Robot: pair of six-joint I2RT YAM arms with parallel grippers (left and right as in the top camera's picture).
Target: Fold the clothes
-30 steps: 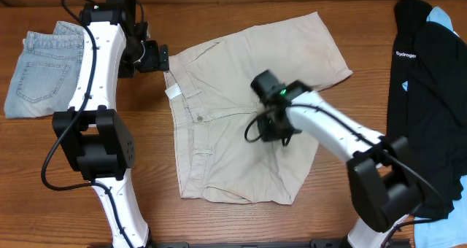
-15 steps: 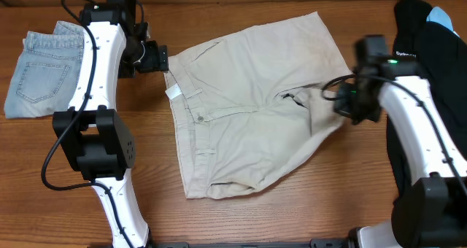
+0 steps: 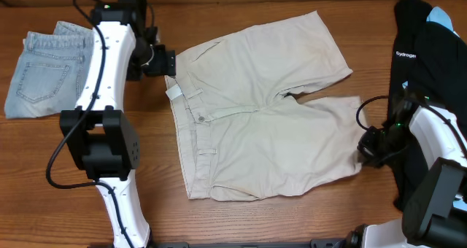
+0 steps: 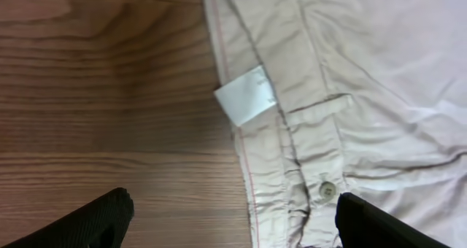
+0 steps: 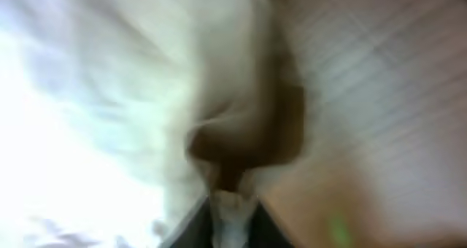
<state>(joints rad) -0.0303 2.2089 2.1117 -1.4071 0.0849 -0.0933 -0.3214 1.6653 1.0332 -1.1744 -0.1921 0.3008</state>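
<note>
The beige shorts [image 3: 255, 109] lie spread flat in the middle of the table, waistband to the left, both legs pointing right. My right gripper [image 3: 363, 152] is shut on the hem of the near leg at its right end; the blurred right wrist view shows cloth [image 5: 232, 204] pinched between the fingers. My left gripper [image 3: 166, 62] hovers at the waistband's far left corner. It is open and empty. The left wrist view shows its fingertips [image 4: 233, 219] wide apart over the waistband [image 4: 292, 117], its white tag [image 4: 246, 95] and a button [image 4: 327, 190].
Folded light-blue denim shorts [image 3: 40, 73] lie at the far left. A black top with white lettering [image 3: 427, 95] lies at the right edge, over something light blue [image 3: 443, 18]. Bare wood [image 3: 255, 219] shows along the table's front.
My right gripper has pulled the near leg from its folded-over place on the shorts out to the right and toward the front, so both legs lie spread. The left gripper shifted slightly right.
</note>
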